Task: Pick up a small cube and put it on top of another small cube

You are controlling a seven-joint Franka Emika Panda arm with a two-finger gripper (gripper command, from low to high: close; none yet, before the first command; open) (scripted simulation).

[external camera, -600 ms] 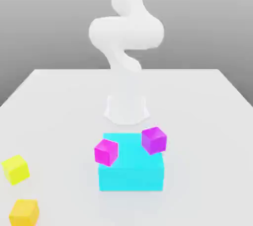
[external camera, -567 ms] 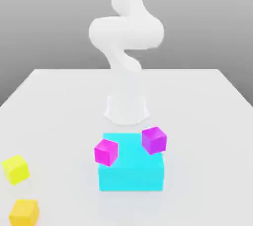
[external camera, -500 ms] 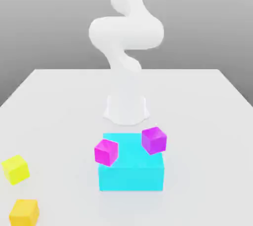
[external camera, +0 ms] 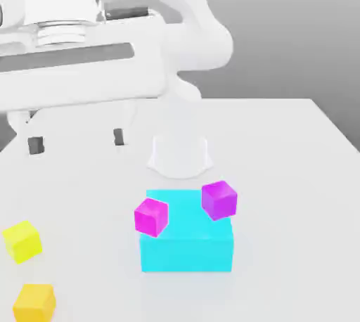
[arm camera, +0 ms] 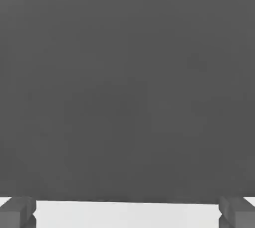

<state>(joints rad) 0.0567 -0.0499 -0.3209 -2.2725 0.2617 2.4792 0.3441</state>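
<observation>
The small cube (external camera: 34,303), plain amber, lies on the white table (external camera: 295,173) at the front of the exterior view's left. My gripper (external camera: 76,141) hangs high above the table on that same side, well above and behind the cube. It is open, its two dark fingertips (external camera: 35,145) set wide apart with nothing between them. In the hand view the gripper (arm camera: 127,214) again stands open, one fingertip (arm camera: 17,212) at each side over a strip of white table (arm camera: 124,214).
A lemon-yellow cube (external camera: 21,241) sits just behind the amber one. A large cyan block (external camera: 186,240) stands mid-table, with one magenta cube (external camera: 151,216) at its left edge and a purple cube (external camera: 219,200) at its right. The arm's base (external camera: 179,155) stands behind the block.
The arm has swung forward, and its hand now looms at the exterior view's upper left. None of the cubes or the block has moved.
</observation>
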